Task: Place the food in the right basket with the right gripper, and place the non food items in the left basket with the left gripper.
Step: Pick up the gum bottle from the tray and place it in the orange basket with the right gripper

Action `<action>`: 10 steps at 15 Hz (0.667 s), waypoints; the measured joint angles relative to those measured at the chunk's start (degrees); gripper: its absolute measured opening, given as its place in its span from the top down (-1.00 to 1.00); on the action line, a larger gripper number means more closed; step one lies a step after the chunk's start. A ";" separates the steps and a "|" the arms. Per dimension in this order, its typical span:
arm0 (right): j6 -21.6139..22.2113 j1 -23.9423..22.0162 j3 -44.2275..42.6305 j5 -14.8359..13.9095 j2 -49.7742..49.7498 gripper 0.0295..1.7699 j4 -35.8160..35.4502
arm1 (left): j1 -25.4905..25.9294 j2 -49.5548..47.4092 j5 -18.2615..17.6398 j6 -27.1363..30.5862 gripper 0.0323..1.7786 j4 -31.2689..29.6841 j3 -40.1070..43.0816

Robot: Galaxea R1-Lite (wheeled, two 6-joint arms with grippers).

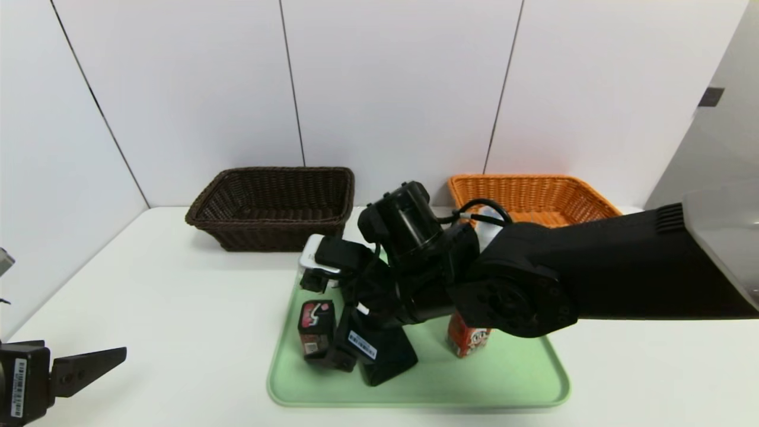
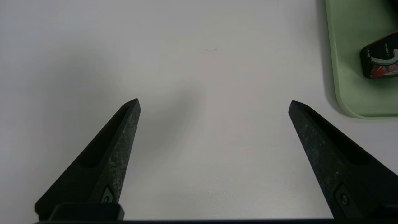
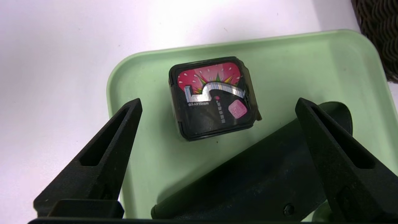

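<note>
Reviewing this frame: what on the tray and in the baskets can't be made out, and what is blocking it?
- Head view: the right arm covers the tray's middle; the red carton shows only its lower part, a white item just an edge.
- Head view: the orange basket's near floor is hidden by the same arm.
- Right wrist view: the open right gripper hangs over the gum pack; the black tube is cut by the frame edge.
- Left wrist view: the open left gripper sees bare table and a tray corner with part of the gum pack.

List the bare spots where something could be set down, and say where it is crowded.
Free: the white table between the left gripper and the green tray; the tray's near right corner. Crowded: the tray's left half, around the gum pack and black tube.
</note>
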 joint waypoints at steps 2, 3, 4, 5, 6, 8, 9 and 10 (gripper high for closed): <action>1.27 -0.15 4.00 0.24 -0.30 -0.92 -7.18 | -0.02 0.02 0.01 -0.02 -0.90 0.05 0.00; 2.40 -0.20 5.34 0.44 -0.39 -0.92 -10.13 | -0.02 0.05 0.00 0.00 -0.90 0.05 0.00; 3.44 -0.20 6.23 0.88 -0.41 -0.92 -12.08 | -0.02 0.06 -0.02 0.05 -0.90 0.06 0.00; 4.18 -0.20 6.74 1.79 -0.41 -0.92 -12.56 | -0.02 0.06 0.01 0.09 -0.90 0.09 -0.01; 4.74 -0.22 7.11 2.36 -0.41 -0.92 -12.62 | -0.02 0.06 0.00 0.09 -0.90 0.13 -0.04; 5.45 -0.26 7.88 2.52 -0.39 -0.92 -13.57 | -0.02 0.09 0.00 0.09 -0.90 0.13 -0.04; 6.12 -0.23 8.37 2.54 -0.24 -0.92 -15.51 | -0.02 0.09 0.01 0.11 -0.90 0.13 -0.04; 7.00 -0.23 8.92 2.56 0.00 -0.92 -17.74 | -0.02 0.11 0.00 0.09 -0.90 0.13 -0.04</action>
